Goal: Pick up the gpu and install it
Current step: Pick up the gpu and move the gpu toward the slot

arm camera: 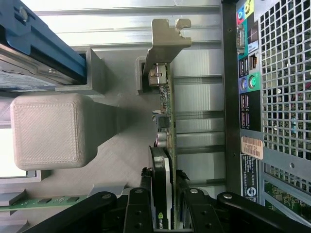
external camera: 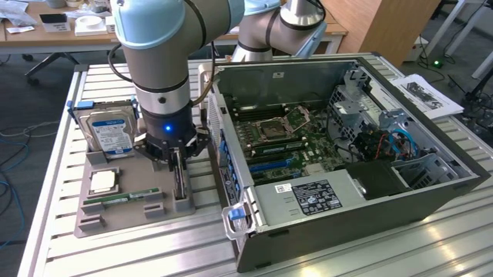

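Squarely over the grey printed parts holder [external camera: 137, 173], the Universal Robots arm's gripper [external camera: 179, 167] straddles the gpu [external camera: 181, 186], which stands on edge in its slot at the side of the holder nearest the open computer case [external camera: 308, 66]. In the wrist view the two black fingers [arm camera: 146, 180] sit against opposite faces of the dark card [arm camera: 165, 114]. They look closed on it rather than spread wide, so this reads as a grip made on the gpu. The card's silver end bracket [arm camera: 165, 41] rests in the holder's far post, and its lower edge appears seated in the slot, so the pick-up step is the one in hand: grasped, not yet lifted.

On the same holder, to the exterior view's left of the card, are a hard drive with a blue-and-white label [external camera: 112, 130], a CPU [external camera: 103, 182] and a green RAM stick [external camera: 127, 198], none of them touched. The case lies on its side on the slatted aluminium table [external camera: 115, 257], its motherboard [external camera: 285, 144] exposed and no card yet in its expansion slots.

Judging from this, freeing the gpu calls for a straight lift up out of the slot, since the posts hold both ends. It also calls for care beside the case's rear panel [arm camera: 272, 97], which stands just next to the card.
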